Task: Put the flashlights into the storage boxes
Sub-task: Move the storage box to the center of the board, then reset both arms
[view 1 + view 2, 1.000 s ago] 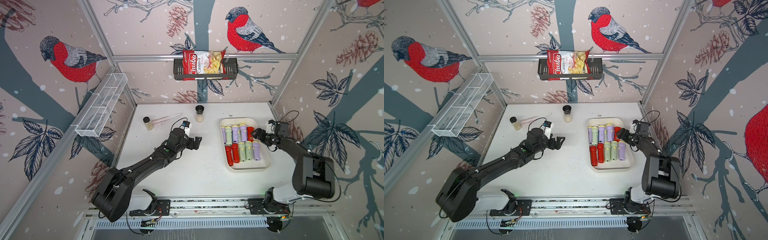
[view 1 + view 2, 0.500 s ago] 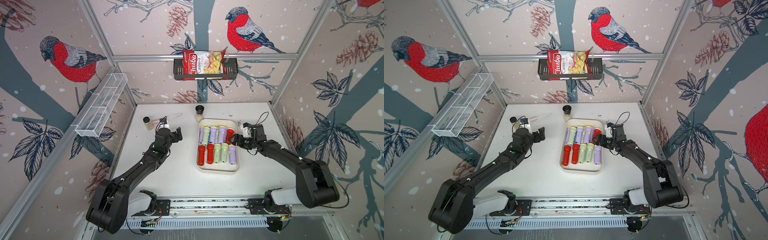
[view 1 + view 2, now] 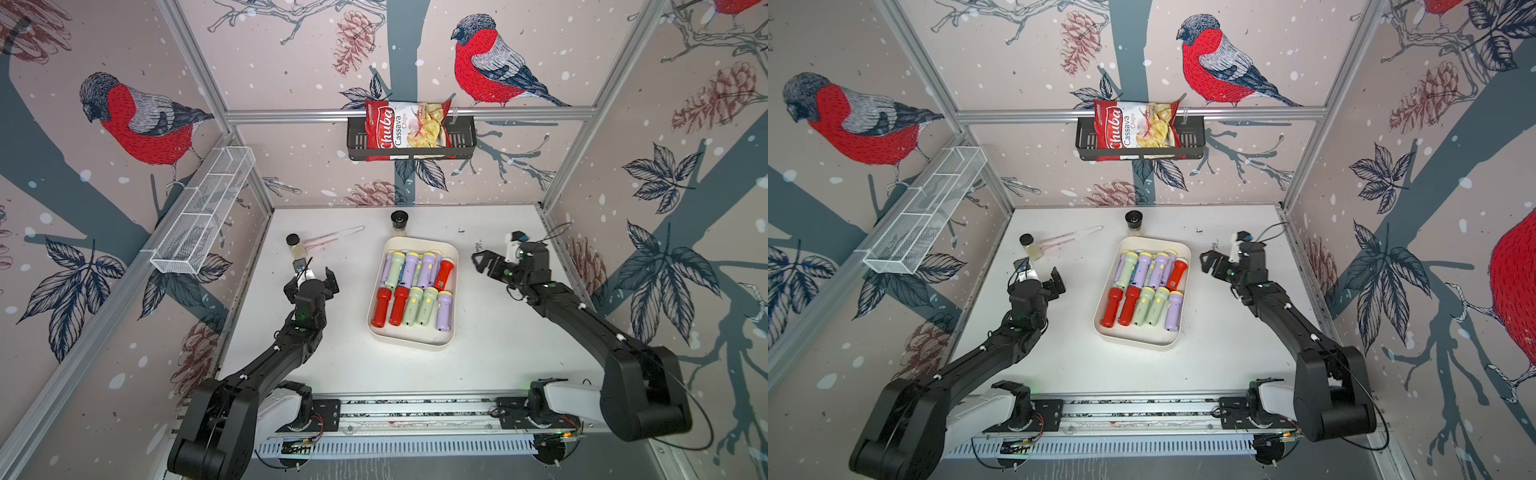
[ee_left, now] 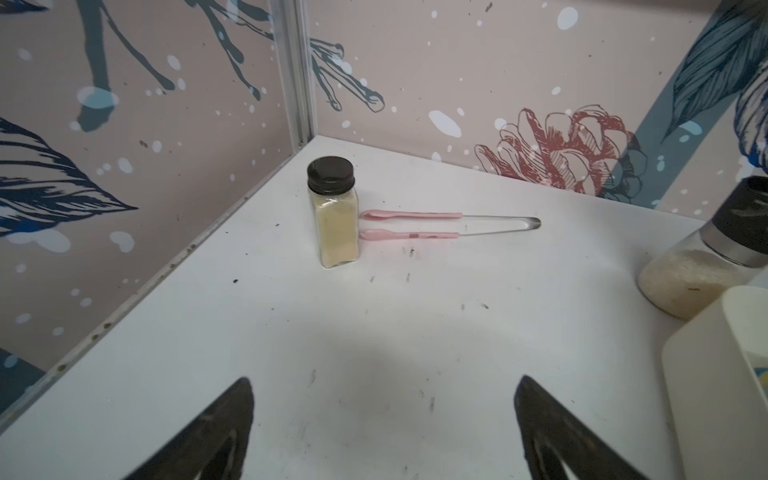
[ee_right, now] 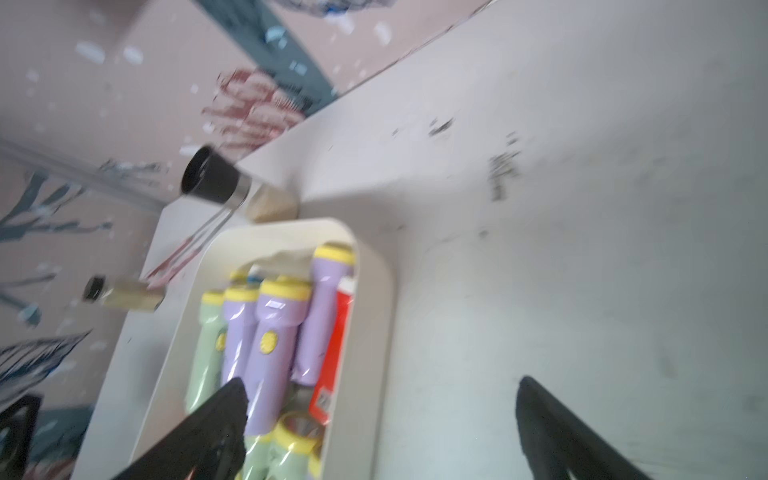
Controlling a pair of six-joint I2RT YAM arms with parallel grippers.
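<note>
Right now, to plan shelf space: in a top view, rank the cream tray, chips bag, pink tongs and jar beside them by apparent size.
Largest first: cream tray; chips bag, though hung higher, nearer the camera; pink tongs, by length; jar.

Brand: "Chuba", in white script on the red chips bag [image 3: 405,129], upper middle of the frame in both top views.
Product: "Cassava Chips", printed beside the brand on the same bag, running sideways.
Bag's place: black wall shelf [image 3: 462,139].
Red flashlight [image 3: 444,270]: small printed sticker, too small to read.
</note>
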